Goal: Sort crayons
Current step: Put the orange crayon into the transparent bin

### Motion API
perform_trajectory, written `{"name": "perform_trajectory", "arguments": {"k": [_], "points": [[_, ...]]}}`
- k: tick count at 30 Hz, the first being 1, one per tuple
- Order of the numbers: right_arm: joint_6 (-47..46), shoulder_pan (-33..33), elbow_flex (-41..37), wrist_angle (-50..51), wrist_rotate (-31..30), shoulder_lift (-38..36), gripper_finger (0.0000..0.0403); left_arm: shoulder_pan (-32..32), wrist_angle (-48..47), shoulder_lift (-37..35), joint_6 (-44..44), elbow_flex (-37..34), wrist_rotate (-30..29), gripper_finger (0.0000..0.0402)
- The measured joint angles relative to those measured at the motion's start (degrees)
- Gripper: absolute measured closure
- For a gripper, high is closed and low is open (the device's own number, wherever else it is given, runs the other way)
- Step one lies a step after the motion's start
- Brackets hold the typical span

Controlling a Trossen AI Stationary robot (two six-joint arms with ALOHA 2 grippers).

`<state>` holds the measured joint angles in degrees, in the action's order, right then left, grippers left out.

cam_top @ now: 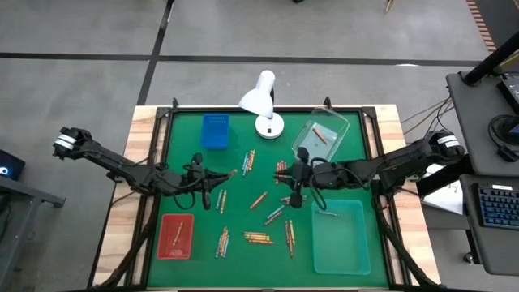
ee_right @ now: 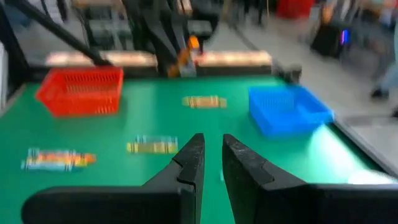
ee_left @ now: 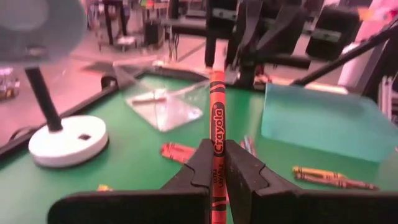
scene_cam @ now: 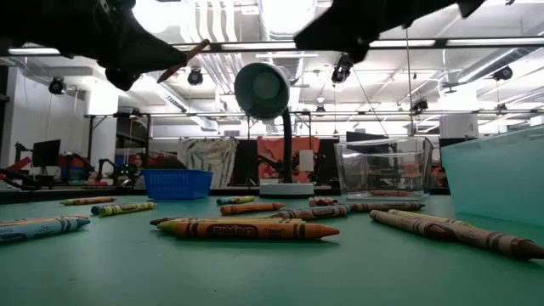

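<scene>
Loads of crayons (cam_top: 258, 238) are scattered over the middle of the green table (cam_top: 182, 134) from where we're looking, short paper-wrapped sticks in orange, red, yellow-gold and pale blue-grey, some lying alone and some in little bunches of two or three. Up close from table height, the nearest one (scene_cam: 248, 229) is an orange-brown stick with a dark printed label, lying flat with its tip pointing right.

We can see the left gripper (cam_top: 220, 176) hovering above the table left of centre, clenched on an orange crayon (ee_left: 215, 124). In its wrist view the crayon sticks straight out between the two dark fingers (ee_left: 200, 163), black Crayola lettering along its wrapper. In the low view the tip (scene_cam: 189, 56) pokes out of the gripper's dark silhouette up top.

The right gripper (cam_top: 293, 175) hangs right of centre, above the crayons. Its jaws are only a narrow gap apart, with nothing between them.

Around the edges we've got a red tray (cam_top: 176, 236) at the near left with one crayon in it, a blue tray (cam_top: 215, 131) at the far left, a clear bin (cam_top: 322, 138) with a red crayon inside at the far right, and a pale teal bin (cam_top: 341, 237) at the near right. A white desk lamp (cam_top: 263, 103) stands at the far edge.
</scene>
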<state>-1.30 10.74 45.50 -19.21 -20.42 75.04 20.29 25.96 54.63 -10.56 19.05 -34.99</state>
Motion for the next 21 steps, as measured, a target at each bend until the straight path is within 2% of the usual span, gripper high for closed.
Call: {"name": "perform_trajectory", "arguments": {"k": [4,8,12,16,21], "points": [[5.79,0.00,-1.06,-12.07,0.10,4.59,0.0355,0.09,10.07,2.76,3.53,-2.15,0.09,0.0401],[10.06,-0.02,-0.37,-22.41,2.78,10.54,0.0355,0.09,17.73,6.80,6.86,-2.58,0.48,0.0401],[13.05,0.00,1.51,-31.58,3.04,15.93,0.0355,0.09,28.52,11.25,11.51,-2.53,2.76,0.0402],[14.48,0.00,4.21,-35.51,2.89,19.57,0.0355,0.09,38.01,15.38,15.10,-2.58,6.02,0.0402],[12.92,0.00,8.06,-34.19,3.01,21.64,0.0355,0.07,42.84,20.05,15.95,-2.51,6.11,0.0402]]}}
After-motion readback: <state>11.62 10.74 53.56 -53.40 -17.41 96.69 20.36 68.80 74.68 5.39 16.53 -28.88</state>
